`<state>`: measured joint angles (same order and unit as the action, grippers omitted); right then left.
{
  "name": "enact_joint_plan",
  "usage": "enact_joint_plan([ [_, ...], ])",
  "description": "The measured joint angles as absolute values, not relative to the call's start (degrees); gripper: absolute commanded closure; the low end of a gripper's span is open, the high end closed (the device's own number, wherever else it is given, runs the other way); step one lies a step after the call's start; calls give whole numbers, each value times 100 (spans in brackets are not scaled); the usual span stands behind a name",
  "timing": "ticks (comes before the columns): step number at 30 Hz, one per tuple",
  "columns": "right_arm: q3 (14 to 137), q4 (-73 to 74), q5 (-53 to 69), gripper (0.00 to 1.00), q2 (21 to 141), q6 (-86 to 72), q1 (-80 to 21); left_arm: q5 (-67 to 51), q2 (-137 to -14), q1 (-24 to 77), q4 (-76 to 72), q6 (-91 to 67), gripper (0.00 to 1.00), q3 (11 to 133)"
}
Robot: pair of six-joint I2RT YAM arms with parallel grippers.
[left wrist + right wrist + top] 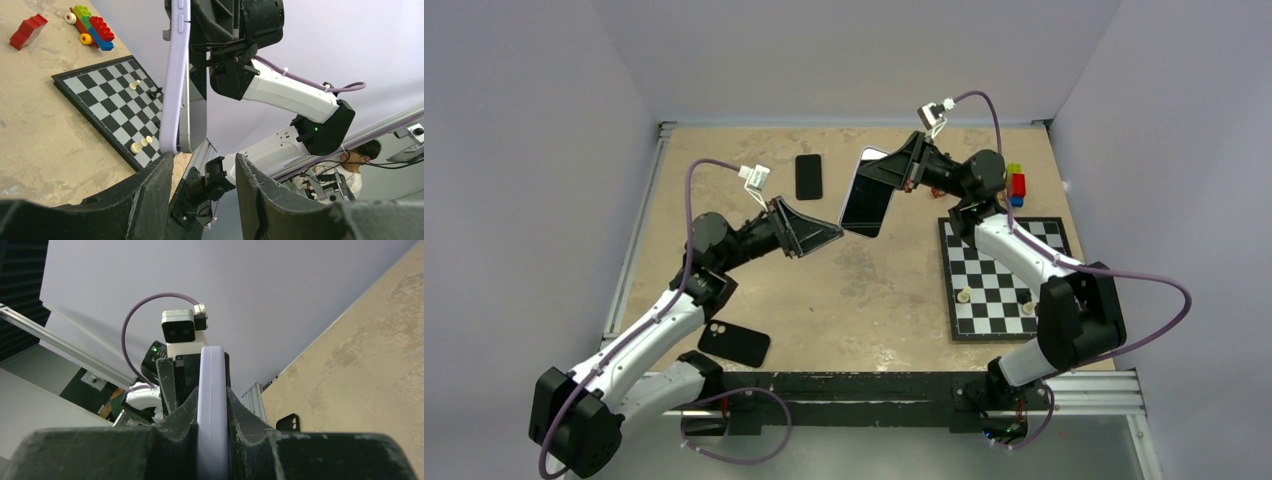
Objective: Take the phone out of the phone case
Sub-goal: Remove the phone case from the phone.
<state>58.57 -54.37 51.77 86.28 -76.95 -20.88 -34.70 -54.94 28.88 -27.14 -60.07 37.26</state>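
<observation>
- The cased phone (867,192), gripped in the air by the right pincer (896,170), blocks the space over the back middle of the surface (864,300).
- The left pincer (832,237), jaws apart, sits just beside the phone's lower end, leaving little room between them.
- Bare surface lies below, between the arms.
- On the right stand a chessboard (994,292) with pieces and bricks (1017,185).
- On the left, one black case (809,176) lies at the back and another black case (734,343) lies beside the left arm.

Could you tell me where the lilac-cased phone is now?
In the top view the lilac-cased phone is held over the table, far-centre, by the right gripper, its lower end beside the left gripper.
</observation>
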Motion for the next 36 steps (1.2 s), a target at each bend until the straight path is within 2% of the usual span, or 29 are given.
enact_joint_plan([
  [11, 5857, -4871, 5048, 100, 8527, -7236, -2088, -3249, -5109, 2941, -2742, -6071, 45, 3726],
  [30, 5857, -5183, 5052, 100, 8525, -7404, -2099, -3286, -5909, 3006, -3347, -6412, 45, 3782],
  [36, 5857, -5301, 5142, 100, 8549, -7422, -2121, -3594, -6230, 3044, -3450, -6539, 55, 3970],
])
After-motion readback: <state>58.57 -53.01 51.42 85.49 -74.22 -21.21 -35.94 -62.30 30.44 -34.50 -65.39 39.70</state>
